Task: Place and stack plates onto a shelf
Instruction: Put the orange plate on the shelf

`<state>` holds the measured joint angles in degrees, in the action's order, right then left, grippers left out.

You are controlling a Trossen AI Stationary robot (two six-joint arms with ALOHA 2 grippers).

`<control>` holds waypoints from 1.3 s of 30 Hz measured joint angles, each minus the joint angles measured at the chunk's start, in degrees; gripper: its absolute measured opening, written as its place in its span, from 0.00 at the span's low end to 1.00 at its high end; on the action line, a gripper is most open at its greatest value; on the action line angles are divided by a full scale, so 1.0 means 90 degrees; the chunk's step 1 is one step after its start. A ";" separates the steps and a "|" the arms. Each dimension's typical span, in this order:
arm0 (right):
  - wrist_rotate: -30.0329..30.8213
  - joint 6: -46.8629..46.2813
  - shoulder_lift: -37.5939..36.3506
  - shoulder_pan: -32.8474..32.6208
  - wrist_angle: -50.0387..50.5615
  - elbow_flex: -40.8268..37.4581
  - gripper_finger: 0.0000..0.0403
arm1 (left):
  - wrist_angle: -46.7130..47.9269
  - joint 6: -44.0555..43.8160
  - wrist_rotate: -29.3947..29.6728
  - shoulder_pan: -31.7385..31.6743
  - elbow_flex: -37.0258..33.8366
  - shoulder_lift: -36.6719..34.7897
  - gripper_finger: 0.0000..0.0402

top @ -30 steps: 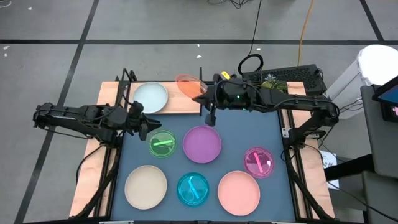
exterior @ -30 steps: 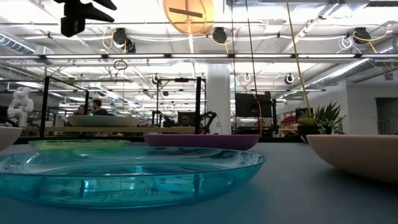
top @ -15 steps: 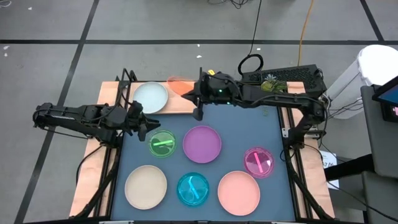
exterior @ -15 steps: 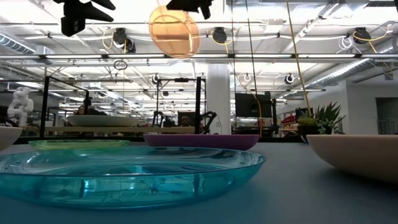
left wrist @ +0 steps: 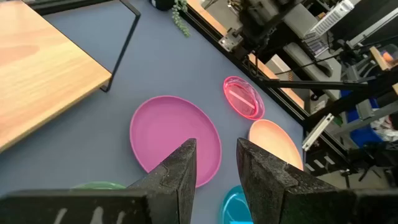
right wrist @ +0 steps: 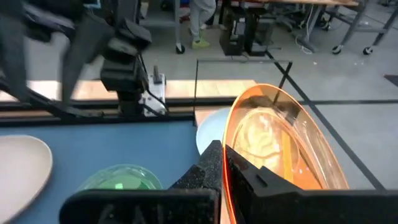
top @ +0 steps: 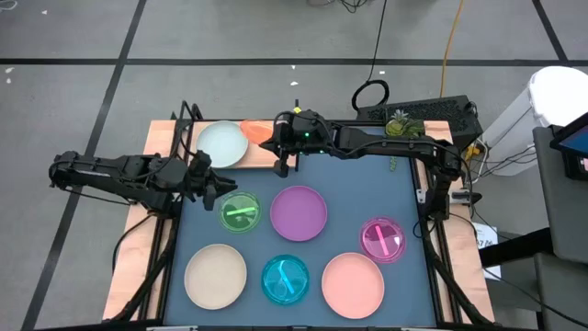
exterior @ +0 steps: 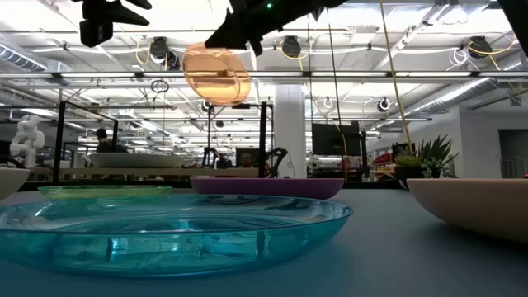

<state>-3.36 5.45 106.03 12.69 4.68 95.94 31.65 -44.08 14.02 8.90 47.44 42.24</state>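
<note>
My right gripper (top: 278,138) hovers above the wooden shelf (top: 266,158), shut on the orange plate (top: 255,131). That plate stands tilted in the air, next to the pale blue-white plate (top: 223,144), which lies flat on the shelf's left half. My left gripper (top: 215,189) waits open above the table, just left of the green plate (top: 240,212), touching nothing. In the low view the orange plate (exterior: 216,74) hangs high over the table. My right gripper pinches the orange plate's rim (right wrist: 229,163) between its two fingers (right wrist: 208,167), one on each face. The plate is lifted clear and stands tilted on edge, reaching away from the fingers toward the table's left, over the shelf.
Flat on the blue tabletop lie the purple (top: 299,212), magenta (top: 382,239), salmon (top: 353,283), teal (top: 286,279) and cream (top: 216,276) plates. Thin black uprights (top: 297,115) stand at the shelf's ends. A small plant (top: 401,123) sits at the far right.
My right gripper has carried the orange plate toward the table's left, over the shelf toward the pale plate, and lower. The plate has tipped from nearly upright to more slanted. The left arm has kept still.
</note>
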 joint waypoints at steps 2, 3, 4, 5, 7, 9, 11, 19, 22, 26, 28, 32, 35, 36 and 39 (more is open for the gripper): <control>-0.0002 0.0006 0.0092 0.0036 -0.0056 0.0000 0.00 | -0.0001 -0.0041 -0.0002 0.0065 0.0000 0.0000 0.29; -0.0010 0.0009 0.0131 0.0057 -0.0031 0.0000 0.00 | 0.0001 -0.0074 -0.0002 0.0093 0.0000 0.0000 0.29; -0.0020 0.0018 0.0184 0.0081 -0.0036 0.0000 0.00 | 0.0001 -0.0100 -0.0002 0.0124 0.0000 0.0000 0.29; -0.0063 0.0020 0.0231 0.0097 -0.0039 0.0000 0.00 | 0.0001 -0.0121 -0.0002 0.0159 0.0000 0.0000 0.29; -0.0171 0.0032 0.0351 0.0142 -0.0034 0.0000 0.00 | 0.0003 -0.0127 -0.0002 0.0194 0.0000 0.0000 0.29; -0.0265 0.0075 0.0448 0.0166 -0.0008 0.0000 0.00 | 0.0004 -0.0149 -0.0002 0.0200 0.0000 0.0000 0.29; -0.0321 0.0148 0.0540 0.0172 -0.0021 0.0000 0.00 | 0.0003 -0.0165 -0.0002 0.0200 0.0000 0.0000 0.29; -0.0302 0.0259 0.0751 0.0182 0.0040 -0.0005 0.00 | 0.0006 -0.0174 0.0000 0.0200 0.0000 0.0000 0.29; -0.0301 0.0410 0.0788 0.0202 0.0039 -0.0002 0.00 | 0.0006 -0.0174 0.0000 0.0200 0.0000 0.0000 0.29; -0.0291 0.0460 0.0865 0.0258 0.0221 -0.0005 0.00 | 0.0010 -0.0174 0.0000 0.0198 0.0000 0.0000 0.29; -0.0286 0.0473 0.0870 0.0290 0.0331 -0.0005 0.00 | 0.0010 -0.0174 0.0002 0.0190 0.0000 0.0000 0.29; -0.0279 0.0476 0.0870 0.0363 0.0484 -0.0006 0.00 | 0.0010 -0.0167 0.0047 0.0190 0.0000 0.0000 0.29; -0.0279 0.0477 0.0870 0.0431 0.0590 -0.0007 0.00 | 0.0010 -0.0158 0.0141 0.0188 0.0000 0.0000 0.29; -0.0276 0.0476 0.0870 0.0457 0.0592 -0.0019 0.00 | 0.0010 -0.0139 0.0159 0.0188 0.0000 0.0000 0.29; -0.0277 0.0470 0.0865 0.0518 0.0504 -0.0182 0.00 | 0.0010 -0.0098 0.0172 0.0188 0.0000 0.0000 0.29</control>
<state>-5.85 9.69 113.82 17.35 9.21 94.30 31.75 -44.96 15.57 10.59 47.44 42.24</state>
